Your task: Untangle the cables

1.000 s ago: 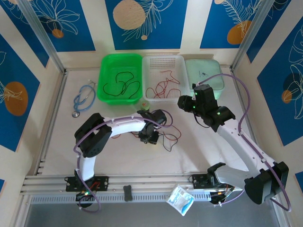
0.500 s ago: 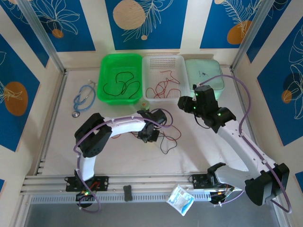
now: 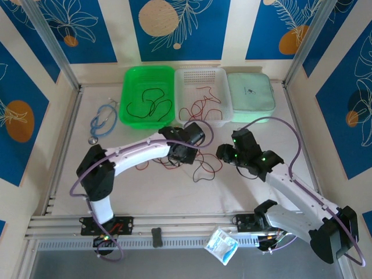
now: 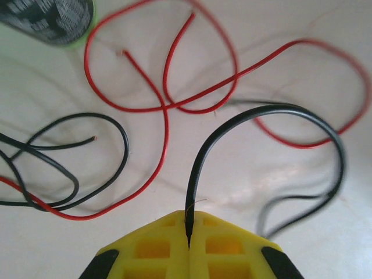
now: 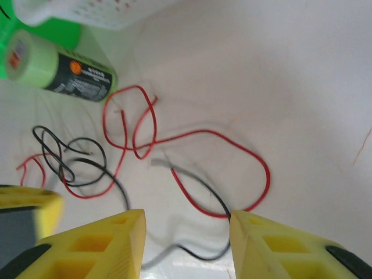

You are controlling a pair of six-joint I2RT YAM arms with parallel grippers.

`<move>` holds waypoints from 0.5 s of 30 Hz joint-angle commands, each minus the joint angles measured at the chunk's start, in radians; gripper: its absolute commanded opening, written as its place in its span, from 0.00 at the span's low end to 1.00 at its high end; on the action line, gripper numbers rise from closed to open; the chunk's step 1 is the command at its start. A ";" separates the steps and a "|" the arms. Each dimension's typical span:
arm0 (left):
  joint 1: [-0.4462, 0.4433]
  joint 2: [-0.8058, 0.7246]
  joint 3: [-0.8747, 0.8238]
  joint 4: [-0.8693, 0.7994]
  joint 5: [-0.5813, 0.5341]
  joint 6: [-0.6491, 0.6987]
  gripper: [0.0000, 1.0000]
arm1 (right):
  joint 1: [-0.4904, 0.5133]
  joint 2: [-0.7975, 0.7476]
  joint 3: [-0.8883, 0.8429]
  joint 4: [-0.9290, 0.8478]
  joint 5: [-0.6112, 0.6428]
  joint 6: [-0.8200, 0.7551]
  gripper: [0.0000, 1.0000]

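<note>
**A:** What has changed in the last second?

**B:** The left gripper (image 4: 189, 243) has shut. Its yellow fingers now pinch the end of a thin black wire (image 4: 279, 107), which arches up and away from them. That arm has also stretched further toward the far edge of the white worktop (image 3: 145, 197).

**A:** And the other arm?

**B:** The right gripper (image 5: 187, 226) has left the pale green lidded box (image 3: 250, 93) in the far right corner. It has come down near the middle of the worktop, close beside the left one. Its jaws stand partly apart with nothing between them. Under it lies a loop of thin red wire (image 5: 268, 174).

**A:** Where are the cables?

**B:** The tangle of red and black cables (image 3: 203, 165) lies mid-worktop, just on the near side of the baskets. The green plastic basket (image 3: 145, 75) holds black wire and the white plastic basket (image 3: 192, 75) holds red.

**A:** What does that mean for the task?

**B:** I'd say one black strand is secured for pulling free. The right gripper looks placed to pin or take the red. The knot is not yet undone.
</note>
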 commanded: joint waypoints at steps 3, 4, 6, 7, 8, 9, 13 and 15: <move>-0.022 -0.098 0.099 -0.114 -0.064 0.071 0.00 | 0.031 0.021 -0.027 0.013 -0.006 0.057 0.42; -0.022 -0.109 0.113 -0.122 -0.067 0.080 0.00 | 0.034 0.026 -0.034 0.025 -0.009 0.063 0.42; -0.022 -0.122 0.132 -0.131 -0.077 0.093 0.00 | 0.036 0.040 -0.048 0.057 -0.022 0.069 0.42; -0.022 -0.126 0.140 -0.135 -0.078 0.100 0.00 | 0.036 0.054 -0.053 0.077 -0.030 0.071 0.42; -0.022 -0.127 0.146 -0.138 -0.080 0.104 0.00 | 0.036 0.072 -0.057 0.096 -0.039 0.073 0.42; -0.023 -0.127 0.149 -0.138 -0.079 0.108 0.00 | 0.034 0.091 -0.055 0.109 -0.048 0.075 0.42; -0.022 -0.131 0.151 -0.116 -0.060 0.121 0.00 | 0.036 0.191 -0.046 0.178 -0.088 0.103 0.42; -0.023 -0.132 0.158 -0.111 -0.054 0.128 0.00 | 0.034 0.240 -0.034 0.200 -0.103 0.122 0.42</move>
